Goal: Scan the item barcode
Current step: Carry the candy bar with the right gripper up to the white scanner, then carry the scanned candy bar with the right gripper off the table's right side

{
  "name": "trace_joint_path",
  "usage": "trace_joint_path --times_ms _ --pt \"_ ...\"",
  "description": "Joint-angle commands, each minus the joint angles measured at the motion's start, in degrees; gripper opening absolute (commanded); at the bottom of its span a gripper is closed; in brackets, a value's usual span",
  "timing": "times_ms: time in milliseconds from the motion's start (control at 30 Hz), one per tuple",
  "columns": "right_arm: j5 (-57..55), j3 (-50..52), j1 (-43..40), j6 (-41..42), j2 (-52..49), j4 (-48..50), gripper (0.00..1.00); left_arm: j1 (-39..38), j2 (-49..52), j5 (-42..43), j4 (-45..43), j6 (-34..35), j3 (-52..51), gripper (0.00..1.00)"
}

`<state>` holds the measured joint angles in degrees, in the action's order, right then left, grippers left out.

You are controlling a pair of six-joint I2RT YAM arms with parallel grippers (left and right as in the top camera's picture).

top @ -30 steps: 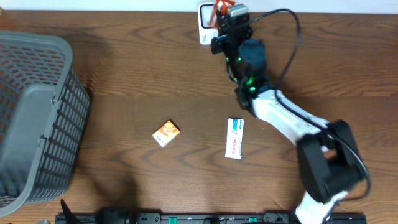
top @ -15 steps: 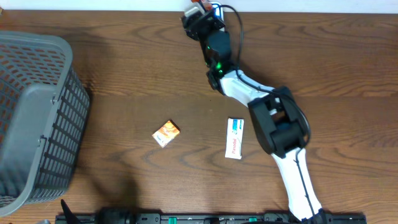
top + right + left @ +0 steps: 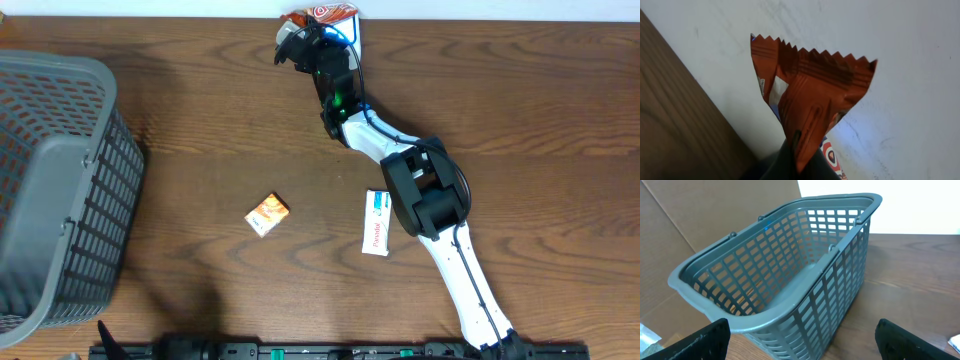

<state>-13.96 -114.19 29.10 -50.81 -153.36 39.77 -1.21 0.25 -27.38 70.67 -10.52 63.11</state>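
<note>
My right gripper (image 3: 799,162) is shut on a red-orange snack packet (image 3: 810,85) with a zigzag top edge. The packet stands up from the fingers in front of a white wall. From overhead, the right gripper (image 3: 303,42) reaches to the table's far edge at top centre, and the packet (image 3: 328,12) pokes past that edge. My left gripper (image 3: 802,347) is open, its fingers (image 3: 705,341) wide apart and low in the view, with nothing between them. It faces the grey basket (image 3: 790,255).
The grey basket (image 3: 50,190) fills the table's left side. A small orange box (image 3: 267,214) and a white medicine box (image 3: 377,221) lie mid-table, near the right arm's lower link. A bluish glow shows on the wall beside the packet.
The right arm has swung left along the far edge with the packet still held. It now covers the white device seen there before. The left gripper has stayed open.
</note>
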Motion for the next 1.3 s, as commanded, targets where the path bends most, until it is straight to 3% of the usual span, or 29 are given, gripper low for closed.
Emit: trace_joint_path --times_ms 0,267,633,900,1033,1267 --pt "-1.4 -1.4 0.2 -1.1 -0.5 -0.4 0.01 0.3 -0.1 -0.3 0.0 0.1 0.1 0.93" --pt "-2.1 -1.4 0.2 0.0 3.2 -14.2 0.01 0.3 -0.1 -0.3 0.0 0.1 0.1 0.93" --pt "-1.9 -1.4 -0.3 5.5 18.1 -32.4 0.01 0.3 -0.1 -0.3 0.0 0.1 0.1 0.93" --pt "-1.8 -1.4 -1.4 12.1 29.6 -55.5 0.01 0.3 -0.1 -0.3 0.0 0.1 0.1 0.93" --pt "-2.0 -1.4 -4.4 14.0 33.0 -72.3 0.01 0.3 -0.1 -0.3 0.0 0.1 0.1 0.93" --pt "-11.2 -0.3 -16.5 19.8 33.0 -87.6 0.01 0.3 -0.1 -0.3 0.0 0.1 0.1 0.93"
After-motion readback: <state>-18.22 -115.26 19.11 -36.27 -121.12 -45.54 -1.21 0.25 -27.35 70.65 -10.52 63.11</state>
